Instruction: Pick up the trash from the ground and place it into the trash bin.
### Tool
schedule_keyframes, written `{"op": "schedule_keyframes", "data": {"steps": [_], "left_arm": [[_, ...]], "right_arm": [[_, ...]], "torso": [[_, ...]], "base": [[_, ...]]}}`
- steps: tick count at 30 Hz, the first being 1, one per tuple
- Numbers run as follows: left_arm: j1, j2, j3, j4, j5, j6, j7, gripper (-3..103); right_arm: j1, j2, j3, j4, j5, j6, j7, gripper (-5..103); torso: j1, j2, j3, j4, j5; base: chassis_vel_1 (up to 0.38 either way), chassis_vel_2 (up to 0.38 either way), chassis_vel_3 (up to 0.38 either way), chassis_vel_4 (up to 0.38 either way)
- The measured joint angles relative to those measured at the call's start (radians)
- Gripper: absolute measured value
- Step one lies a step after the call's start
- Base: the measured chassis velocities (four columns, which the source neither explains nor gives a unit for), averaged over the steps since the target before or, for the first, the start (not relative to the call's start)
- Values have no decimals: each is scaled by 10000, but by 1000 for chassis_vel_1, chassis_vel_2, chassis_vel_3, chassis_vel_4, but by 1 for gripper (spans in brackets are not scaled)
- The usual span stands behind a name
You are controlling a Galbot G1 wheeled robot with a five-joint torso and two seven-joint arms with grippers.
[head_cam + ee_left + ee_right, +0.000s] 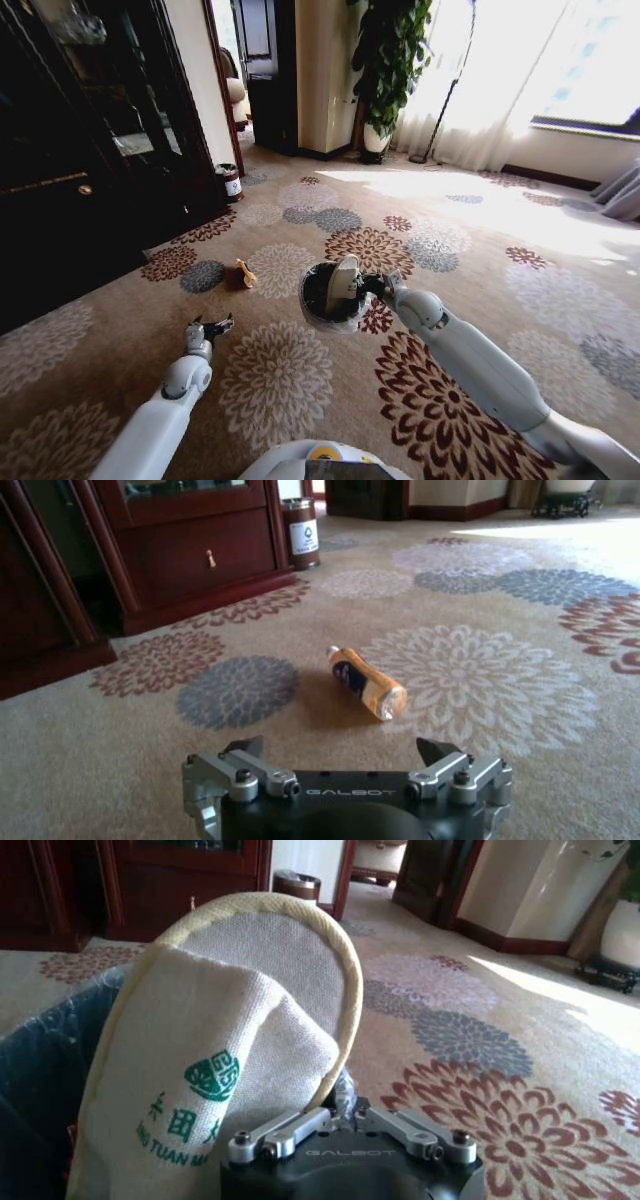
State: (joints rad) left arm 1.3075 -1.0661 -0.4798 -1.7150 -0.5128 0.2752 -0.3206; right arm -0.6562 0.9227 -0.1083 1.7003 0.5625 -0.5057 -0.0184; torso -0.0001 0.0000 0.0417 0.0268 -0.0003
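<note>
The trash bin (318, 300), dark with a clear plastic liner (40, 1057) over its rim, is held up over the carpet in the middle of the head view. A beige-white slipper (344, 280) stands upright in it, its green print (212, 1075) facing the right wrist camera. My right gripper (372, 287) is shut on the slipper's edge (345, 1087) over the bin's rim. A small brown bottle (243, 273) lies on its side on the carpet to the bin's left. My left gripper (215, 327) hangs low over the carpet, open, a short way short of the bottle (365, 682); its fingertips (245, 746) hold nothing.
A dark wooden cabinet (80, 150) runs along the left. A white-and-red banded can (230, 182) stands at its far end by a doorway. A potted plant (385, 60) and curtains stand at the back. Open flowered carpet (480, 230) stretches to the right.
</note>
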Motion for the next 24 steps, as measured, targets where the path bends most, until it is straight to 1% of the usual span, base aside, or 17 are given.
{"op": "schedule_keyframes", "data": {"steps": [6, 10, 11, 15, 24], "left_arm": [[-12, -5, 67, -12, 109, -99, 98, 100], [-16, -32, 129, -12, 143, -128, 116, 100], [-17, -47, 161, 0, 148, -133, 117, 100], [-33, -118, 203, 77, 131, -134, 88, 100], [-98, -173, 217, 263, 56, -48, 6, 100]], "right_arm": [[-3, -27, -22, 19, 14, -163, 0, 1], [-29, -33, -21, 19, -39, -167, 5, 1], [-46, -15, -22, 19, -71, -168, 5, 1], [-76, 40, -48, 15, -126, -168, 5, 1], [-34, 122, -128, 2, -162, -162, 2, 1]], "torso": [[0, 0, 1, 0, 2], [1, 1, 2, -3, 1], [0, 1, 1, -4, 6], [0, 1, 0, -4, 2], [1, 0, 2, -1, 1]], "base": [[-154, 196, 172, -208], [-240, 189, 235, -188], [-213, 192, 221, -178], [-235, 170, 225, -190], [-270, 300, 270, -296]]}}
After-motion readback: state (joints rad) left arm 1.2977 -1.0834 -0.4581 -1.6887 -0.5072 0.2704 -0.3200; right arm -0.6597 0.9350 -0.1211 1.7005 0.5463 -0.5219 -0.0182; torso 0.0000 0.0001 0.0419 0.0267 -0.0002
